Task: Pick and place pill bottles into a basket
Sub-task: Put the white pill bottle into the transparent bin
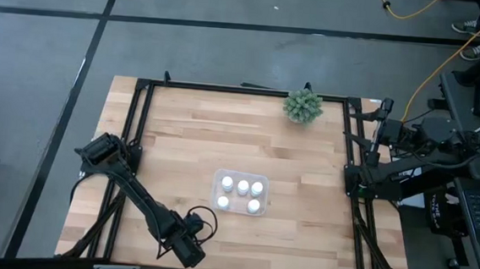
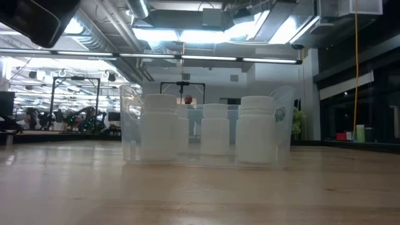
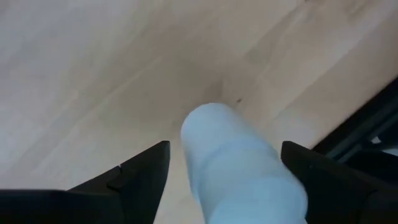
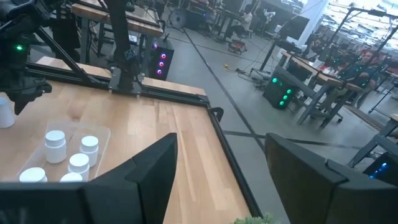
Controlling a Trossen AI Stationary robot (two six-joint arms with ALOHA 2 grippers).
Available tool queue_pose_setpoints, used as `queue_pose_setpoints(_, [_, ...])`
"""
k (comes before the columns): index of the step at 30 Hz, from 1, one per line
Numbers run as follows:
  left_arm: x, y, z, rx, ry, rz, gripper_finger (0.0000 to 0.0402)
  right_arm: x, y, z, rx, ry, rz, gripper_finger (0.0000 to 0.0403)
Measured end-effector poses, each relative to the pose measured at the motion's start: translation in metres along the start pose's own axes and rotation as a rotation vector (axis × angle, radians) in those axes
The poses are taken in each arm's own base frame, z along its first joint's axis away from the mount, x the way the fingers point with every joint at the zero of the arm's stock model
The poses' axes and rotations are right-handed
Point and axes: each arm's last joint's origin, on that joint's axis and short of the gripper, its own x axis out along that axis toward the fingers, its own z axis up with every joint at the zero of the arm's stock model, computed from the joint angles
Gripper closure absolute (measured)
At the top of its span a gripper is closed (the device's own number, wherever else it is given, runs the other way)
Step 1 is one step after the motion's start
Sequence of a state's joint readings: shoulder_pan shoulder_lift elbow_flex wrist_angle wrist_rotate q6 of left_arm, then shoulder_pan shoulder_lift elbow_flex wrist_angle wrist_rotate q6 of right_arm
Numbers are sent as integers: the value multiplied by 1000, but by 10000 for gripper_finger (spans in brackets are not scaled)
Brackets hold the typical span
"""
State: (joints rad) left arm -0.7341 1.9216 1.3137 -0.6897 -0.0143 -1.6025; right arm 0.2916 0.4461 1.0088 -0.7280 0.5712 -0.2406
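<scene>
The basket (image 1: 240,194) of clear plastic stands mid-table with several white pill bottles (image 1: 242,185) upright in it; it also shows in the low view (image 2: 128,125) and the right wrist view (image 4: 99,134). My left gripper (image 1: 189,254) is near the table's front edge, left of the basket, closing on one more pill bottle (image 3: 242,168). In the right wrist view that bottle (image 4: 5,112) shows under the left gripper. My right gripper (image 4: 221,162) is open and empty at the table's far right (image 1: 379,126). My left gripper has the pill bottle between its two fingers (image 3: 143,180), and the bottle lies along them. Its free end (image 3: 208,121) reaches past the fingertips. The bottle stands on the table. Where the fingers close on it is cut off by the left wrist view's bottom edge.
A spiky green plant (image 1: 303,106) stands at the table's far edge, right of the middle. A black frame (image 1: 139,119) runs along the table's sides. Bare wood lies between my left gripper and the basket.
</scene>
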Motion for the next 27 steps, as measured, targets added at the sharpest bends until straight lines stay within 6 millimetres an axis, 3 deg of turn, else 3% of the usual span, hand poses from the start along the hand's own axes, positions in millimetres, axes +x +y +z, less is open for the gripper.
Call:
queue_pose_setpoints(10, [-4, -1, 1, -4, 26, -13, 225, 0, 0, 0, -5, -1, 0, 160])
queue_pose_setpoints(18, [-9, -1, 3, -10, 37, -30, 225, 0, 0, 0, -8, 0, 0, 160])
queue_pose_setpoints(22, [-29, -6, 16, 3, 20, -82, 225, 0, 0, 0, -8, 0, 0, 160])
queue_pose_setpoints(27, [-62, -23, 46, 148, -2, -131, 225, 0, 0, 0, -9, 2, 1, 160])
